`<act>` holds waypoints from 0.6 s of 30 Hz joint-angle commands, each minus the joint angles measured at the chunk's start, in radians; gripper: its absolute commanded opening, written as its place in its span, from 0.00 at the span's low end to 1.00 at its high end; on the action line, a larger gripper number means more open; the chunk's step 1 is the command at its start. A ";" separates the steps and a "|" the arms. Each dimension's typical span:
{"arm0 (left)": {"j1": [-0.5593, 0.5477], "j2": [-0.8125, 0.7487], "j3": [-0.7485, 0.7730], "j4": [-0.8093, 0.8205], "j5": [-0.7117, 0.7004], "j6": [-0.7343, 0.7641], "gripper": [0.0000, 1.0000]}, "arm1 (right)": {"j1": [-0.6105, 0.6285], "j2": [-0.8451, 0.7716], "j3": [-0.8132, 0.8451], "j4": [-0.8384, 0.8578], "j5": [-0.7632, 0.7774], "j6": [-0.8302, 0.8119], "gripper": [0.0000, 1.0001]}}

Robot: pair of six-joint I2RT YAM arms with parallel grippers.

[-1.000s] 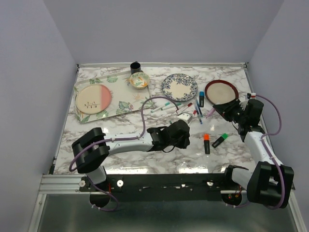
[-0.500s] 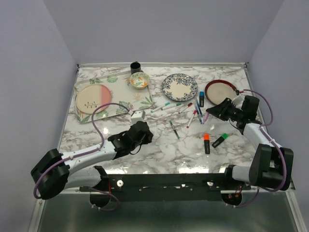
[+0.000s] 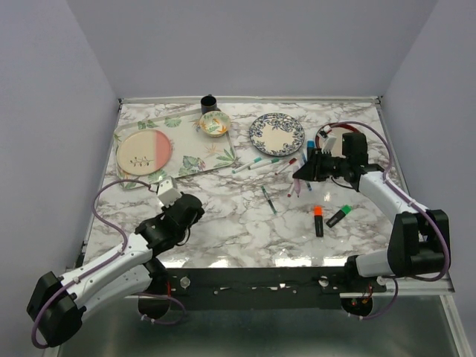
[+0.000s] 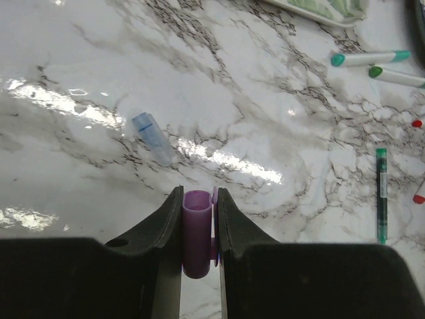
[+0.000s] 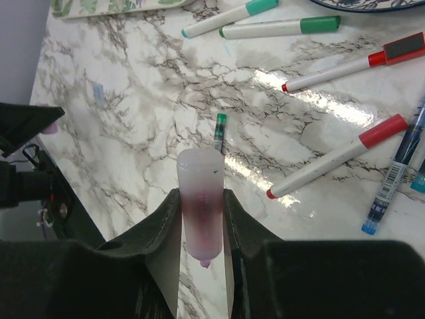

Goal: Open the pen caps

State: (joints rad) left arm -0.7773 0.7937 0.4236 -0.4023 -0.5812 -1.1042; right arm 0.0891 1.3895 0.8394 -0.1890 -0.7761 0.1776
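My left gripper [image 3: 192, 210] is at the near left of the table and is shut on a lilac pen cap [image 4: 197, 222], shown in the left wrist view [image 4: 197, 194]. My right gripper [image 3: 303, 173] hovers above the pens and is shut on a pale lilac pen body [image 5: 200, 199], its nib towards the table's near edge. White-barrelled pens with teal [image 5: 229, 18], green [image 5: 279, 27] and red [image 5: 339, 156] ends lie below it. A thin green pen [image 3: 268, 199] lies alone. A pale blue cap [image 4: 151, 137] lies on the marble. Orange [image 3: 318, 221] and green [image 3: 338, 216] highlighters lie near right.
A leaf-patterned tray [image 3: 195, 156] with a pink plate [image 3: 143, 152] and a small bowl [image 3: 214, 123] sits at the back left. A black cup [image 3: 209, 103], a blue patterned plate [image 3: 277, 134] and a dark red plate [image 3: 341, 140] stand along the back.
My left arm has swung from the table's middle to the near left with the lilac cap. My right gripper has moved left from the red plate, over the pens, holding the pen body.
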 commanded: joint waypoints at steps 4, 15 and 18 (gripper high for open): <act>0.101 -0.050 -0.042 -0.099 -0.086 -0.063 0.00 | 0.029 0.028 0.038 -0.087 0.047 -0.107 0.01; 0.272 0.019 -0.094 0.060 0.013 0.000 0.06 | 0.050 0.054 0.064 -0.119 0.064 -0.139 0.01; 0.314 0.084 -0.088 0.114 0.049 0.020 0.13 | 0.064 0.062 0.070 -0.127 0.080 -0.150 0.00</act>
State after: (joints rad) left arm -0.5091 0.8173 0.3428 -0.3927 -0.5747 -1.1206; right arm 0.1303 1.4319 0.8734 -0.2874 -0.7376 0.0647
